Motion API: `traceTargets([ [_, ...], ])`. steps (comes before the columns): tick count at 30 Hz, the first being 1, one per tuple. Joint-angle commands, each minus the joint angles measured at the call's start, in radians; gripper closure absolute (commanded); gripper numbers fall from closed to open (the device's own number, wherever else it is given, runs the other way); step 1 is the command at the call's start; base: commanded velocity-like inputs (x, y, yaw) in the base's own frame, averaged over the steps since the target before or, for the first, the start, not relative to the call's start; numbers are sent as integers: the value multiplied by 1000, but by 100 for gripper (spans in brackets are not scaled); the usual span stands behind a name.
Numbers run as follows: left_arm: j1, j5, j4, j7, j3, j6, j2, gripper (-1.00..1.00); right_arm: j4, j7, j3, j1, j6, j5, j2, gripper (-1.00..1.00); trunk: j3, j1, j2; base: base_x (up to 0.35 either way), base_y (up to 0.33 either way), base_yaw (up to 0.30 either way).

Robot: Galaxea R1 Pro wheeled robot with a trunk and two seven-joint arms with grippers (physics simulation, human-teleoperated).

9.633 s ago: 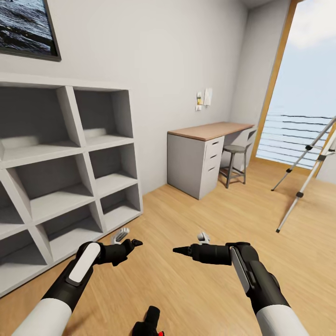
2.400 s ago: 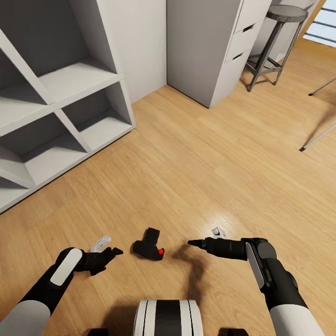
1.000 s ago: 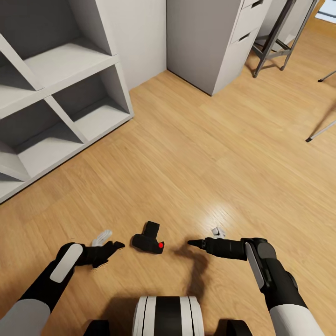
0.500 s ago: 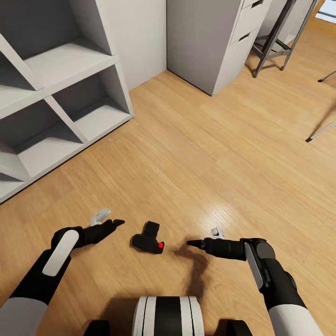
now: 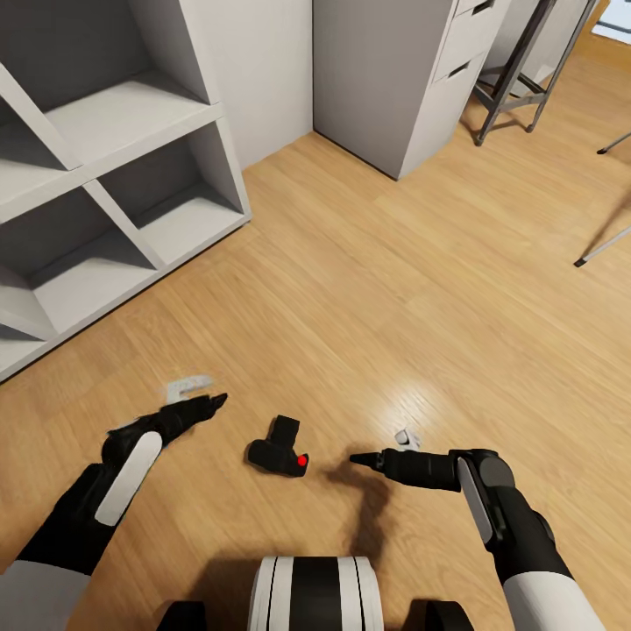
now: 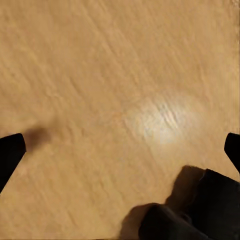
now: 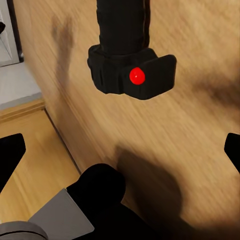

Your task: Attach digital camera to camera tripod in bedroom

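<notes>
Shelving (image 5: 131, 175), desk (image 5: 394, 79) beyond floor-lying digital camera (image 5: 279, 449) between wide, empty end effectors.

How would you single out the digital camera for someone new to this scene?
Start at the grey shelf unit, then come down the wood floor toward the robot. The digital camera lies there between both arms, the one small black box with a red button.

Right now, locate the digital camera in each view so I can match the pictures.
Head view: the digital camera lies on the wood floor, between the two arms.
Right wrist view: upper middle, red button facing the lens.
Left wrist view: cannot tell.
Shared landmark: the camera's red button.
</notes>
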Motion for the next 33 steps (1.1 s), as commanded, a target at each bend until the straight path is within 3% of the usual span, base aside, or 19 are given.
traceTargets([
  [1, -1, -37, -12, 5, -46, 0, 1, -100, 0, -3, -1, 0, 8, -8, 0, -100, -1, 0, 0, 0, 0, 0],
  [2, 0, -116, -29, -1, -112, -5, 1, -100, 0, -3, -1, 0, 8, -8, 0, -100, -1, 0, 0, 0, 0, 0],
  [4, 0, -181, -39, -6, -155, -8, 1, -100, 0, -3, -1, 0, 8, -8, -1, -100, -1, 0, 0, 0, 0, 0],
  [8, 0, -279, -44, -15, -205, -13, 2, -100, 0, -2, -1, 0, 8, -7, -2, -100, -1, 0, 0, 0, 0, 0],
  [16, 0, -339, -21, -26, -226, -15, 30, -100, 0, -3, -1, 0, 8, -7, -1, -100, -1, 0, 0, 0, 0, 0],
  [21, -1, -393, -33, -25, -229, -19, 93, -100, 0, -3, -1, 0, 8, -7, 0, -100, -1, 0, 0, 0, 0, 0],
  [24, -1, -411, -55, -16, -234, -32, 117, -100, 0, -3, -1, 0, 8, -7, 1, -100, -1, 0, 0, 0, 0, 0],
  [29, 0, -460, -51, -9, -286, -58, 124, -100, 0, -3, -1, 0, 8, -6, 2, -100, -1, 0, 0, 0, 0, 0],
  [33, 0, -476, -45, -17, -309, -83, 125, -100, 0, -3, -1, 0, 7, -6, 2, -100, -1, 0, 0, 0, 0, 0],
])
